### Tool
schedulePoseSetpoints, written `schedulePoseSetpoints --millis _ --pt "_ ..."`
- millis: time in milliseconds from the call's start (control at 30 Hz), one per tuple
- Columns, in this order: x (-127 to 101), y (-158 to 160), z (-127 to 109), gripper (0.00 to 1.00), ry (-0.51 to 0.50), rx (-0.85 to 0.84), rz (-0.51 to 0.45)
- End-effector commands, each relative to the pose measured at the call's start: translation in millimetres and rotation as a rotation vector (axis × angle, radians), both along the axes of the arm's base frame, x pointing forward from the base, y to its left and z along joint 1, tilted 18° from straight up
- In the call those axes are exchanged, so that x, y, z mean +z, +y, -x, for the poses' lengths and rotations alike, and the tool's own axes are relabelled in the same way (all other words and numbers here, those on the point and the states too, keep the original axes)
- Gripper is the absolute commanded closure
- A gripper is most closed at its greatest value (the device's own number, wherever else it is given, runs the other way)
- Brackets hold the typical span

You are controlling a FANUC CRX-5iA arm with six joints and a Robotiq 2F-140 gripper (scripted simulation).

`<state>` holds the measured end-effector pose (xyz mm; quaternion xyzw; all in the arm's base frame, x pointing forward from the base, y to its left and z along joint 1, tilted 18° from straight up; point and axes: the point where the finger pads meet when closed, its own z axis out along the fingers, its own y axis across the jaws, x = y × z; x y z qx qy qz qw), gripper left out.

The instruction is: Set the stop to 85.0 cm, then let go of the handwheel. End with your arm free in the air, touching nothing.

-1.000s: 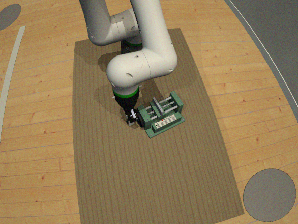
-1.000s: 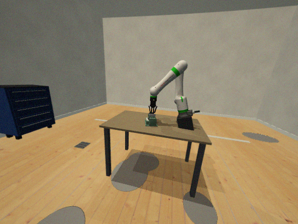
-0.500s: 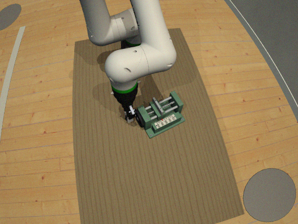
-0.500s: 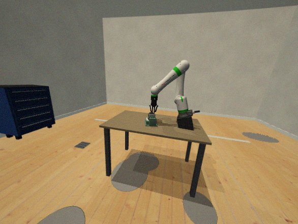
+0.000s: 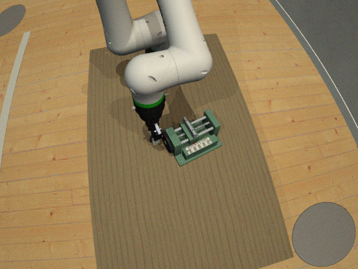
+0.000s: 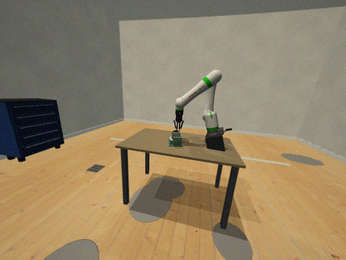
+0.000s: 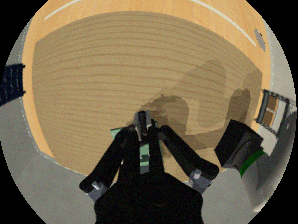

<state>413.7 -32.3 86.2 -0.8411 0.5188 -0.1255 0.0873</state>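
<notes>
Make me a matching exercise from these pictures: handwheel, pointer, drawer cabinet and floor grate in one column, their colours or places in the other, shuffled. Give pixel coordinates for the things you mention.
1. Handwheel (image 5: pixel 165 147)
2. Pointer (image 5: pixel 195 143)
3. Drawer cabinet (image 6: pixel 38 127) (image 7: pixel 11 84)
4. Floor grate (image 6: pixel 95 168)

A. Blue
B. Red, at the scale (image 5: pixel 199 146)
C. In the floor, between the cabinet and the table (image 6: pixel 142 145) in the exterior view
D. Black, at one end of the green fixture (image 5: pixel 201 153)

Pairs: 1-D, 2-B, 3-A, 4-C
</notes>
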Motion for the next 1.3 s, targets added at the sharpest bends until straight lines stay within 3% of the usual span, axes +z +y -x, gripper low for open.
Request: schedulePoseSetpoints --millis 0,1267 --pt "3.8 0.3 0.2 0.96 0.0 0.0 0.0" --pt "31.5 10.7 -13.6 0.96 0.0 0.0 0.0"
